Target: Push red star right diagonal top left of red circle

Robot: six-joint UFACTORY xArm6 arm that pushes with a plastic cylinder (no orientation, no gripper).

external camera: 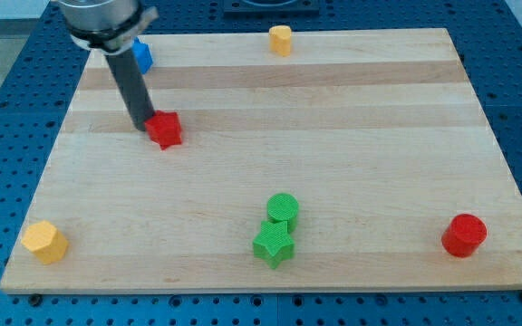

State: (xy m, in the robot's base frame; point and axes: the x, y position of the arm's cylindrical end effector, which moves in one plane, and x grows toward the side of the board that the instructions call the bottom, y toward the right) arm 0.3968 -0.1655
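Note:
The red star (165, 129) lies on the wooden board (333, 118) at the view's upper left. My tip (142, 125) stands right against the star's left side. The red circle (464, 235) is a short cylinder near the board's bottom right corner, far from the star.
A blue block (143, 57) sits behind the rod near the top left. A yellow block (281, 40) sits at the top edge. A green circle (283, 209) touches a green star (273, 244) at the bottom middle. A yellow hexagon (44, 242) sits at the bottom left corner.

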